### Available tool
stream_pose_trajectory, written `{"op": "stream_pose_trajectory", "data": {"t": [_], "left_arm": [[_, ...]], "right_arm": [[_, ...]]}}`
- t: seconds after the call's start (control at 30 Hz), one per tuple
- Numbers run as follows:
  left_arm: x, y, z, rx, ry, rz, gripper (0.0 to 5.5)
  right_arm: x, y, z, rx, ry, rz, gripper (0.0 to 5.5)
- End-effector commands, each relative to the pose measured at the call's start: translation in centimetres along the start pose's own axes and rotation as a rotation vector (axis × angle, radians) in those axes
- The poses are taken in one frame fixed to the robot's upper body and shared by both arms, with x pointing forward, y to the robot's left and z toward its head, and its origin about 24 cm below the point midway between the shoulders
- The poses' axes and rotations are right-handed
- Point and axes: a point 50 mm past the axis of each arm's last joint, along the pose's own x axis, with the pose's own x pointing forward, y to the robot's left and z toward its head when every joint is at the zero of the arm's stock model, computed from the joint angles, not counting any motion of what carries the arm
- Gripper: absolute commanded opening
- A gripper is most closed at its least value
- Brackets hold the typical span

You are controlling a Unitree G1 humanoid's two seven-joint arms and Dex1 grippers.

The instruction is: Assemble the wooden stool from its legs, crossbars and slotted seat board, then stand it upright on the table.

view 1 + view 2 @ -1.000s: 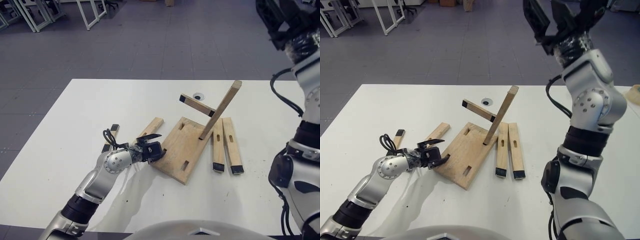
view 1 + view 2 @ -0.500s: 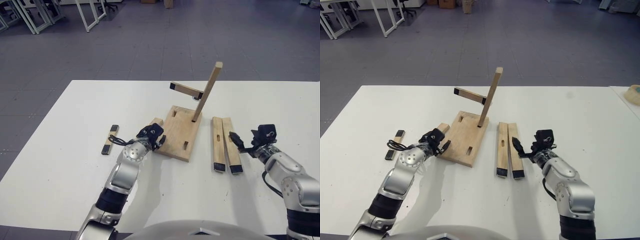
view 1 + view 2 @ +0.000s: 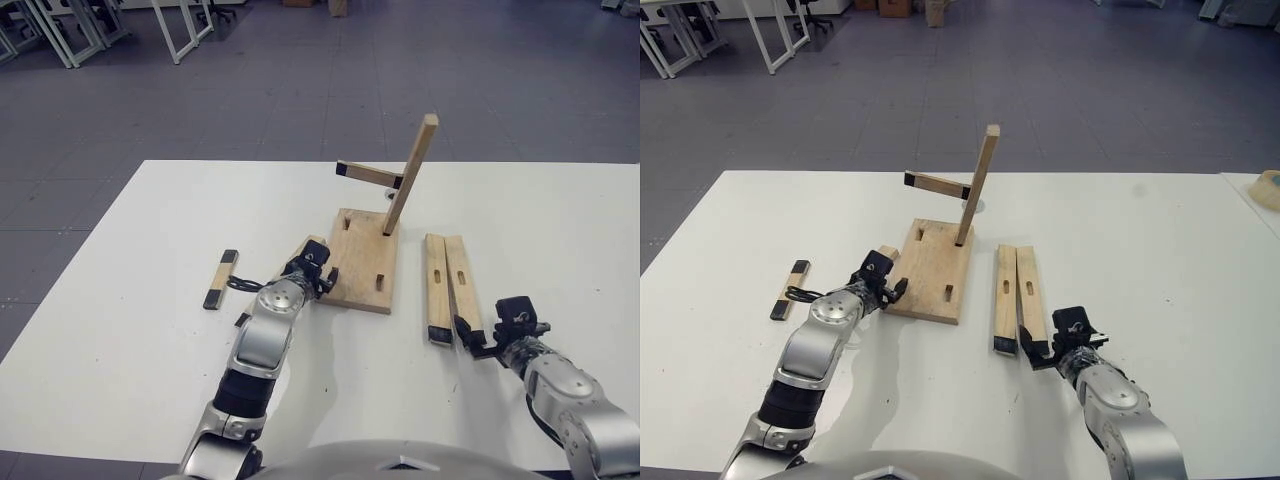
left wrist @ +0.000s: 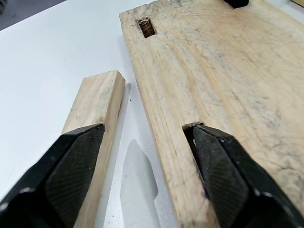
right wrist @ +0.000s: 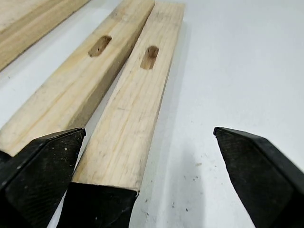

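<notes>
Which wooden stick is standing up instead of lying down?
The long pale wooden leg plugged into the flat slotted wooden seat board. The two slotted wooden legs beside it lie flat.

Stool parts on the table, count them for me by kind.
Seat board: 1
Legs: 4, one upright, two lying together, one beside the board
Crossbars: 2, one on the upright leg, one loose
Total: 7
</notes>
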Motion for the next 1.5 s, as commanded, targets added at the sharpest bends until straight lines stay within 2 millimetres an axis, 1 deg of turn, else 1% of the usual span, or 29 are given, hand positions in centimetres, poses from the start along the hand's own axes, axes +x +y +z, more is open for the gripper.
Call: {"op": "stream_pose_trajectory", "data": {"t": [0.03,0.13,0.2,0.33,0.4,0.53,0.63,0.73,0.8,0.83,0.93,1.03,1.1,1.13,1.17,1.23,1.3,1.37,1.5], "left_arm": [[-0.2,-1.7,-2.3,-0.091,0.149,-0.084,3.43],[-0.6,-2.0,-0.9,-0.114,0.115,-0.102,3.43],[-0.9,-2.3,-0.2,-0.129,0.103,-0.115,3.43],[-1.7,-2.9,0.1,-0.179,0.110,-0.145,3.43],[-2.1,-2.6,0.5,-0.192,0.089,-0.137,3.43],[-2.9,-1.1,2.3,-0.153,-0.004,-0.090,3.43],[-3.6,-0.1,3.0,-0.104,-0.044,-0.050,3.43],[-3.9,1.0,2.2,-0.056,-0.032,-0.013,3.43],[-3.6,1.6,0.8,0.013,0.005,0.018,3.43],[-3.4,1.7,0.0,0.045,0.022,0.021,3.43],[-2.7,0.9,-1.8,0.066,0.048,-0.030,3.43],[-2.2,0.0,-2.5,0.065,0.037,-0.085,3.43],[-2.0,0.0,-2.7,0.067,0.039,-0.086,3.43],[-2.0,0.2,-2.9,0.067,0.042,-0.079,3.43],[-2.0,0.4,-3.0,0.070,0.046,-0.073,3.43],[-2.2,0.8,-3.3,0.068,0.057,-0.062,3.43],[-2.4,0.9,-3.8,0.066,0.074,-0.060,3.43],[-2.5,0.5,-4.3,0.064,0.089,-0.070,3.43],[-2.5,0.0,-4.7,0.056,0.101,-0.085,3.43]], "right_arm": [[0.1,-0.2,-0.1,-0.016,0.038,-0.013,4.99],[0.1,-0.8,-0.1,-0.022,0.047,-0.063,4.99],[0.2,-1.2,-0.1,0.003,0.039,-0.102,4.99],[0.6,-1.3,0.0,0.040,0.034,-0.110,4.99],[0.9,-1.2,0.1,0.062,0.036,-0.105,4.99],[1.7,-1.2,0.0,0.127,0.041,-0.099,4.19],[2.0,-1.6,-0.2,0.145,0.045,-0.111,3.63],[2.1,-2.1,0.3,0.134,0.013,-0.135,3.04],[2.1,-2.3,1.4,0.128,-0.059,-0.139,2.69],[2.2,-2.4,2.2,0.126,-0.116,-0.138,2.52],[2.2,-2.9,4.9,0.162,-0.286,-0.139,1.90],[2.3,-3.6,7.6,0.175,-0.423,-0.127,1.36],[2.6,-3.7,7.6,0.157,-0.395,-0.106,0.99],[2.7,-3.9,6.9,0.159,-0.357,-0.111,0.76],[2.6,-4.2,6.2,0.156,-0.326,-0.118,0.70],[2.3,-4.3,5.3,0.167,-0.296,-0.121,0.96],[2.1,-3.9,4.7,0.162,-0.278,-0.109,1.32],[1.6,-3.3,3.6,0.159,-0.233,-0.091,1.60],[0.8,-2.4,1.2,0.152,-0.135,-0.065,2.46]]}}
